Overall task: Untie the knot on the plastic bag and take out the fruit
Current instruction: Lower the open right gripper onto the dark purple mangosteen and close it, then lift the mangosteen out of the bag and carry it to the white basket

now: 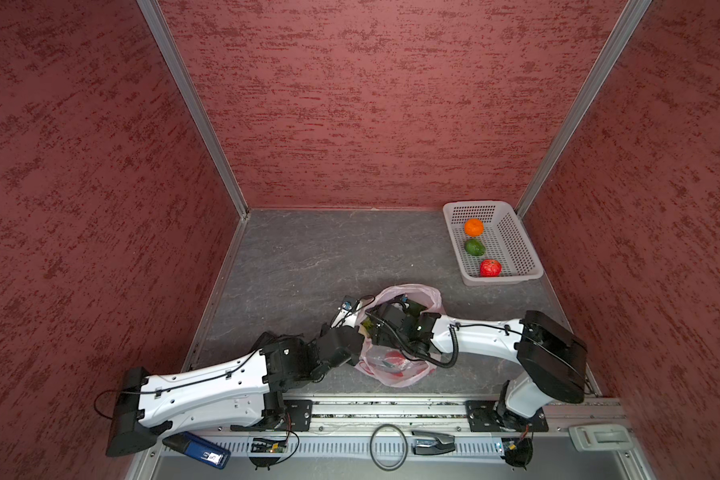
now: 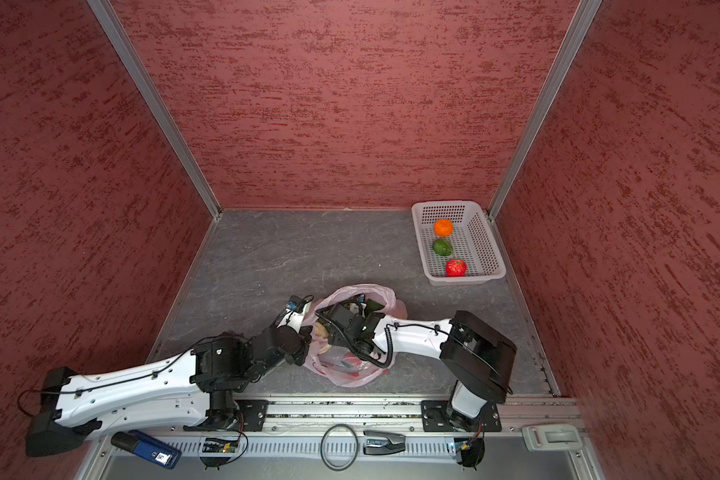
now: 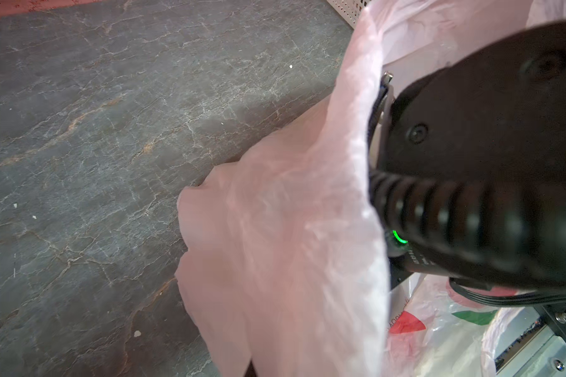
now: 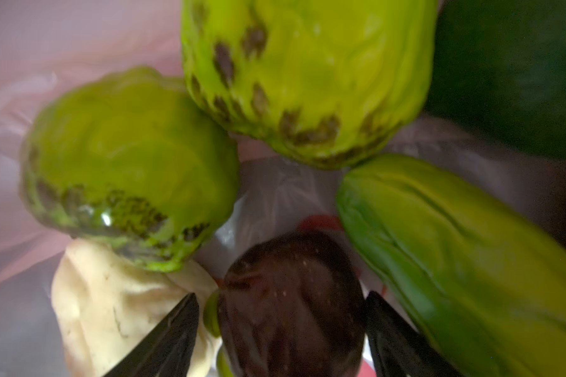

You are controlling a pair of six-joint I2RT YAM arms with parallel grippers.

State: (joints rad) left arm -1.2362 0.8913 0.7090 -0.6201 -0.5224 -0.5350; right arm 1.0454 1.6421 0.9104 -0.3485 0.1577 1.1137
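Note:
The pink plastic bag [image 1: 395, 372] lies near the table's front middle with its mouth pulled open. The knot is hidden. My left gripper [image 1: 356, 322] is at the bag's left rim, shut on the pink film [image 3: 275, 228], which covers its fingers. My right gripper [image 4: 281, 295] reaches down inside the bag and is open, its black fingertips [image 4: 177, 326] on either side of a dark brown fruit [image 4: 294, 329]. Around it lie two bright green scaly fruits [image 4: 128, 156], a long green ribbed one [image 4: 455, 244] and a beige piece [image 4: 111, 310].
A white perforated basket [image 1: 524, 249] stands at the back right, holding an orange mandarin [image 1: 474, 227], a green fruit [image 1: 474, 247] and a red one [image 1: 490, 268]. Red walls enclose three sides. A metal rail [image 1: 391, 409] runs along the front.

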